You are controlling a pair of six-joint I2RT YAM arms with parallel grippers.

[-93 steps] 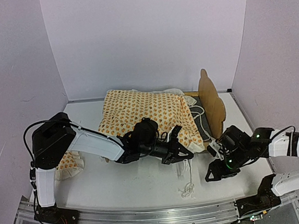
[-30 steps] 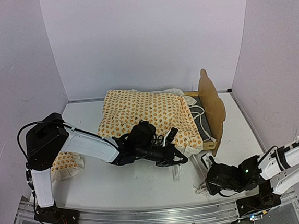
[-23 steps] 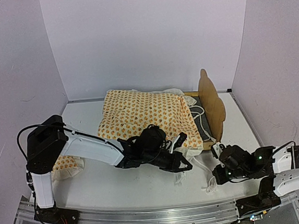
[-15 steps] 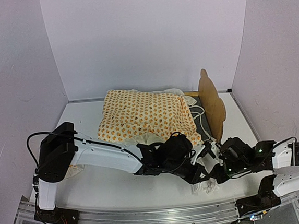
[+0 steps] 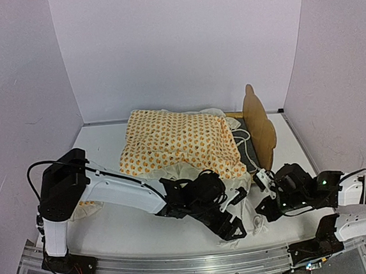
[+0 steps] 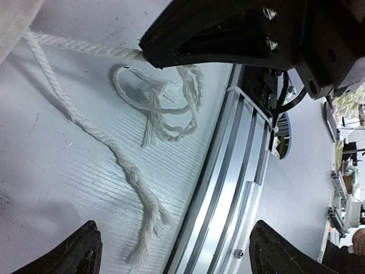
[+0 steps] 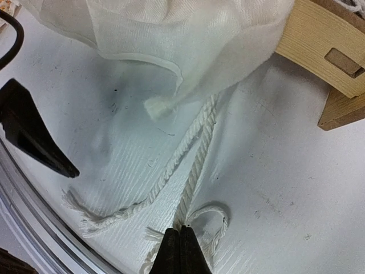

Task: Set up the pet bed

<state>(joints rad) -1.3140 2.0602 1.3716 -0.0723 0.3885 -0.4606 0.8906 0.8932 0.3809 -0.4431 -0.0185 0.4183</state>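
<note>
A white table top (image 5: 103,144) is enclosed by three plain, pale lilac walls: a back wall (image 5: 181,47) at 12 o'clock, a left wall (image 5: 14,113) at 9 o'clock and a right wall (image 5: 344,71) at 3 o'clock. An aluminium rail (image 5: 181,265) is fixed along the table's edge at 6 o'clock. Soft, even light is cast, and only faint shadows are thrown. Blurred clutter (image 6: 348,171) is seen beyond the rail.

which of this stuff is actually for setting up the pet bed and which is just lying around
For the job: pet bed; dotted mattress cover; white tie cords; small pillow, mostly hidden.
Just lying about: no loose clutter visible on the table; only the fixed metal rail.
</note>
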